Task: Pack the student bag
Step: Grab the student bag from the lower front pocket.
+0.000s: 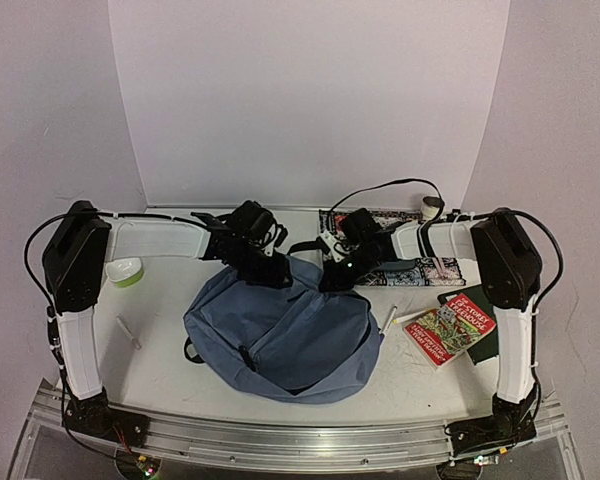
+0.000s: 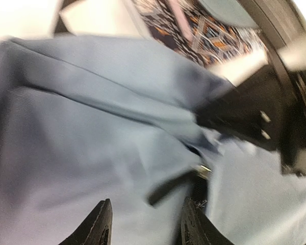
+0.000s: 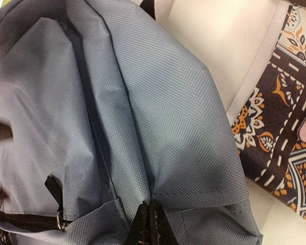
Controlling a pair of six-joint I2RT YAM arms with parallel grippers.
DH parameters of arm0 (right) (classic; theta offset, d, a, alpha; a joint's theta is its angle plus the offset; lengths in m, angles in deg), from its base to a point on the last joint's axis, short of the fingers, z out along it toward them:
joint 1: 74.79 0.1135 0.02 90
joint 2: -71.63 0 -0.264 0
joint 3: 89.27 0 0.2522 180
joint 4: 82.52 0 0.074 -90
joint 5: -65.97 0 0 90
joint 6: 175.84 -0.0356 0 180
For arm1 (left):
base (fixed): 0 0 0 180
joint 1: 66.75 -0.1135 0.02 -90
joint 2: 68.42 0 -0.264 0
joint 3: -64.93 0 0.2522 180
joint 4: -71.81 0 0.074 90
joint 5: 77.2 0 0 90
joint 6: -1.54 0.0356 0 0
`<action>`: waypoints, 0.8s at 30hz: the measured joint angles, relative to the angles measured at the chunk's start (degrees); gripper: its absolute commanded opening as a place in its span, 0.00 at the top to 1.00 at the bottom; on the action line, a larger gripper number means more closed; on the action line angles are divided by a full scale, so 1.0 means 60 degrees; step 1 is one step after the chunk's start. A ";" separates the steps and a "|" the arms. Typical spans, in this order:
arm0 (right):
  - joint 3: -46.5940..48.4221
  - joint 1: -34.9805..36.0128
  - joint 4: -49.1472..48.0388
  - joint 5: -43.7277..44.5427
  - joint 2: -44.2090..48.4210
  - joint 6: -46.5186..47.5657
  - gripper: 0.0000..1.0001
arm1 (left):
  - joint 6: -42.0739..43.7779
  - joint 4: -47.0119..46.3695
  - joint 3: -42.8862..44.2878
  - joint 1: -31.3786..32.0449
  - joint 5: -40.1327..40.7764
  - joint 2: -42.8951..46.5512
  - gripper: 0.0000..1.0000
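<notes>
The student bag (image 1: 280,335), slate-blue with black straps, lies in the middle of the table, and both grippers are at its far top edge. My left gripper (image 1: 270,270) (image 2: 148,224) is open just above the blue fabric (image 2: 92,138). A black zipper pull (image 2: 173,186) and its metal slider (image 2: 204,171) lie just ahead of the fingertips (image 2: 103,224). My right gripper (image 1: 335,275) (image 3: 151,222) is shut, pinching a puckered fold of the bag's fabric (image 3: 158,117) at a seam. Another zipper pull (image 3: 53,196) shows at the lower left of the right wrist view.
A red book (image 1: 448,328) lies on a dark green one (image 1: 488,340) at the right. A patterned cloth item (image 1: 380,222) (image 3: 280,132) lies behind the bag. A green-and-white bowl (image 1: 126,270) stands at the left. Pens lie at the left (image 1: 128,332) and right (image 1: 390,318) of the bag.
</notes>
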 measured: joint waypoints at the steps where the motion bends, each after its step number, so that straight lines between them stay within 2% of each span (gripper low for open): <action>1: -0.0078 0.0000 -0.0010 -0.0044 0.0078 0.0024 1.00 | 0.0057 -0.0010 0.0000 -0.0117 -0.0001 0.0012 0.52; 8: -0.0222 0.0000 -0.0057 -0.0297 0.0342 0.0141 1.00 | 0.1177 0.0011 0.0000 -0.0367 -0.0269 0.0012 0.56; 17: -0.0222 0.0011 -0.0200 -0.0567 0.0356 0.0215 1.00 | 0.2879 0.0069 0.0000 -0.0054 -0.0514 0.0007 0.55; 24: -0.0222 0.0011 -0.0224 -0.0616 0.0355 0.0216 1.00 | 0.4024 0.0120 0.0000 0.0132 -0.0567 -0.0151 0.46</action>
